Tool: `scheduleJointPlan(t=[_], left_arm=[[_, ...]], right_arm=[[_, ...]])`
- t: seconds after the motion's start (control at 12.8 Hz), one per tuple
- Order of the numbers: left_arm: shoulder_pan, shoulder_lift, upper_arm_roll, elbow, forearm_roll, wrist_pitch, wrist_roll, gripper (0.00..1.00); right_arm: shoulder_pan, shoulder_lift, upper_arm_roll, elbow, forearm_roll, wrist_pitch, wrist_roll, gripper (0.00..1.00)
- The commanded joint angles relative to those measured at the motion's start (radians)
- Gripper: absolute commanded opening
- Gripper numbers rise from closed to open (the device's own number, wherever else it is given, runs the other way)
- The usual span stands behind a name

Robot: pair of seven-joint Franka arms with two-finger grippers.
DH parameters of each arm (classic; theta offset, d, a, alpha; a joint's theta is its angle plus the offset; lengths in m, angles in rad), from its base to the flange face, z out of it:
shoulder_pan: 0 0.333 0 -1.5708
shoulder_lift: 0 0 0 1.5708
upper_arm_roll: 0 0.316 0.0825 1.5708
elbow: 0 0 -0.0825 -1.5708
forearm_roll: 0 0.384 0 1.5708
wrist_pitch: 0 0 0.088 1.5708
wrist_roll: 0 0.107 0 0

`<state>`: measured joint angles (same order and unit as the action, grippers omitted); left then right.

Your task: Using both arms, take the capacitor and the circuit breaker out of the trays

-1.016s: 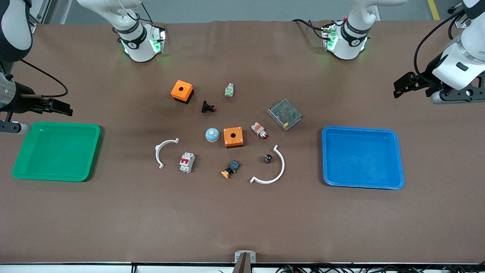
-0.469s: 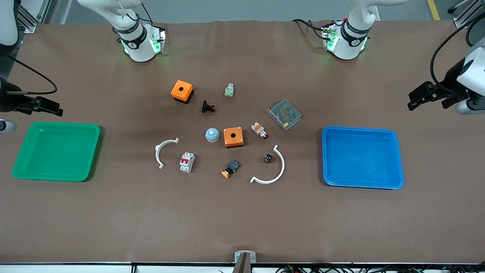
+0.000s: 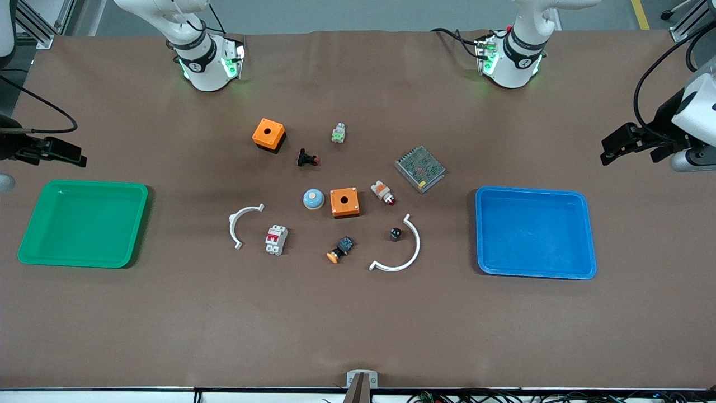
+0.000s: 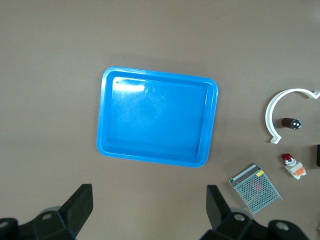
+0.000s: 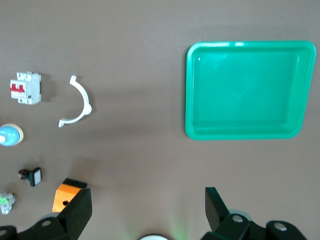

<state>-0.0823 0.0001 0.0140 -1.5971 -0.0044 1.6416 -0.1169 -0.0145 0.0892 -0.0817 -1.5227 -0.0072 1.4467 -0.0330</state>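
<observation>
The capacitor (image 3: 395, 233), a tiny black cylinder with a shiny end, lies inside the curve of a large white arc (image 3: 404, 252); it also shows in the left wrist view (image 4: 291, 123). The breaker (image 3: 276, 239), light grey with red levers, lies beside a small white arc (image 3: 239, 223) and shows in the right wrist view (image 5: 25, 87). My left gripper (image 3: 612, 148) hangs open and empty over bare table by the blue tray (image 3: 584, 235), as the left wrist view (image 4: 149, 205) confirms. My right gripper (image 3: 70, 154) hangs open and empty by the green tray (image 3: 137, 224), also in the right wrist view (image 5: 148, 205).
Mid-table lie two orange boxes (image 3: 268, 134) (image 3: 344, 202), a black red-tipped button (image 3: 306, 158), a blue dome (image 3: 313, 198), a white-and-orange switch (image 3: 383, 192), an orange-capped button (image 3: 339, 249), a metal mesh box (image 3: 419, 168) and a small green-lit part (image 3: 338, 133).
Both grippers have drawn outward toward their own ends of the table, the left gripper more than the right. Nothing on the table has moved.
</observation>
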Motion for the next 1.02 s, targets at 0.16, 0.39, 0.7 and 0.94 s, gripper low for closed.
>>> scheduleJointPlan(t=[0.16, 0.39, 0.7, 0.94], left_arm=[[0.003, 0.006, -0.003, 0.022, 0.004, -0.014, 0.005, 1.00], [0.001, 0.006, -0.003, 0.022, 0.004, -0.014, 0.003, 1.00], [0.003, 0.008, -0.003, 0.020, 0.004, -0.014, 0.003, 1.00], [0.003, 0.006, -0.003, 0.022, 0.004, -0.014, 0.005, 1.00]], right_arm=[[-0.027, -0.064, 0.011, -0.010, 0.000, -0.031, -0.010, 1.00], [-0.025, -0.091, 0.013, -0.016, 0.000, -0.029, -0.010, 1.00], [-0.024, -0.149, 0.014, -0.088, 0.000, 0.023, -0.010, 1.00], [-0.022, -0.192, 0.016, -0.142, 0.013, 0.075, -0.007, 1.00]])
